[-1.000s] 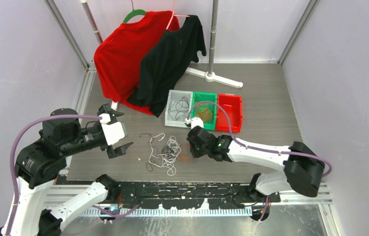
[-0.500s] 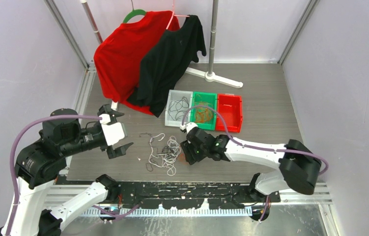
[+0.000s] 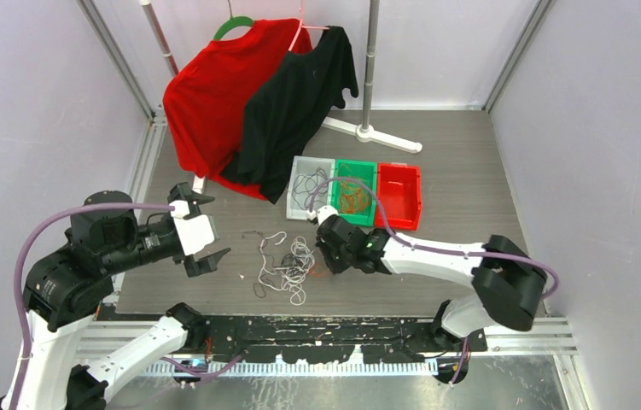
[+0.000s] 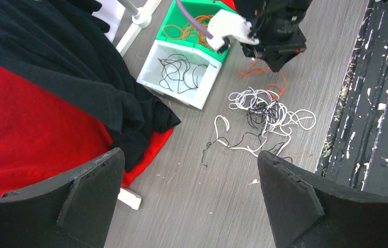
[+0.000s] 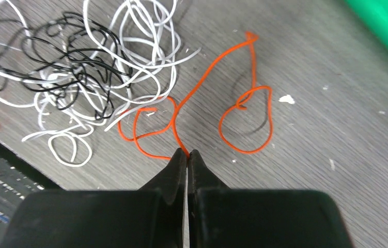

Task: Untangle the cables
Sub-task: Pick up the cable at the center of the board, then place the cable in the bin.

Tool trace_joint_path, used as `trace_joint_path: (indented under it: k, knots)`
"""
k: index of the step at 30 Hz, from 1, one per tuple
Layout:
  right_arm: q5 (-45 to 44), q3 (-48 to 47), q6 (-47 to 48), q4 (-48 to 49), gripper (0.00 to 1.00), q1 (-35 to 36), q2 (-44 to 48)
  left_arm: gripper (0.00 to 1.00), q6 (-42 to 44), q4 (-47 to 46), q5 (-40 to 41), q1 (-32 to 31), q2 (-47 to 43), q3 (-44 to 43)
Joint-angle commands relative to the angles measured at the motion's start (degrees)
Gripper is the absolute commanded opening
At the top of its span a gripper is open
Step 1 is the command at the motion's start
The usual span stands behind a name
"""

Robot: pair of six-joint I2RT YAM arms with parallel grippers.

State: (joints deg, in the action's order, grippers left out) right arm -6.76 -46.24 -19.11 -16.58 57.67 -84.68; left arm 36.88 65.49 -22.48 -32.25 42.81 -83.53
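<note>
A tangle of white and black cables (image 3: 287, 269) (image 4: 264, 111) (image 5: 78, 67) lies on the table near its front edge. Just right of it lies a loose orange cable (image 5: 271, 111) (image 4: 279, 85) in loops. My right gripper (image 5: 187, 153) (image 3: 327, 260) is down at the table, shut on a strand of this orange cable at the very tips. To the left, my left gripper (image 4: 189, 154) (image 3: 221, 224) hangs wide open above the table, holding nothing.
Three bins stand behind the tangle: a white one (image 3: 311, 160) with black cables, a green one (image 3: 356, 163) with orange cables, and a red one (image 3: 398, 201). Red and black shirts (image 3: 248, 94) hang on a rack at the back left. Its white foot (image 3: 376, 135) lies on the table.
My right gripper has shifted only slightly, opened briefly, and shut on the orange cable. The left arm has not moved.
</note>
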Motion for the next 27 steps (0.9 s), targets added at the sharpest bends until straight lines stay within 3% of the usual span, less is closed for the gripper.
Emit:
trace_joint_path:
  k: [1, 6, 11, 27]
  knots:
    - [-3.5, -2.2, 0.9, -2.2, 0.01, -1.0, 9.8, 0.99, 0.7, -0.9, -0.3, -0.2, -0.4, -0.3]
    - [-5.5, -6.1, 2.8, -10.3, 0.01, -4.0, 19.0, 0.99, 0.8, -1.0, -0.7, -0.2, -0.5, -0.1]
    - [-3.9, -10.8, 4.1, -12.2, 0.01, -10.4, 22.4, 0.99, 1.0, -0.7, -0.8, -0.2, -0.7, 0.0]
    - [5.2, -18.0, 4.3, -3.9, 0.01, -26.4, 9.8, 0.99, 1.2, 0.2, -0.6, -0.2, -1.1, -0.8]
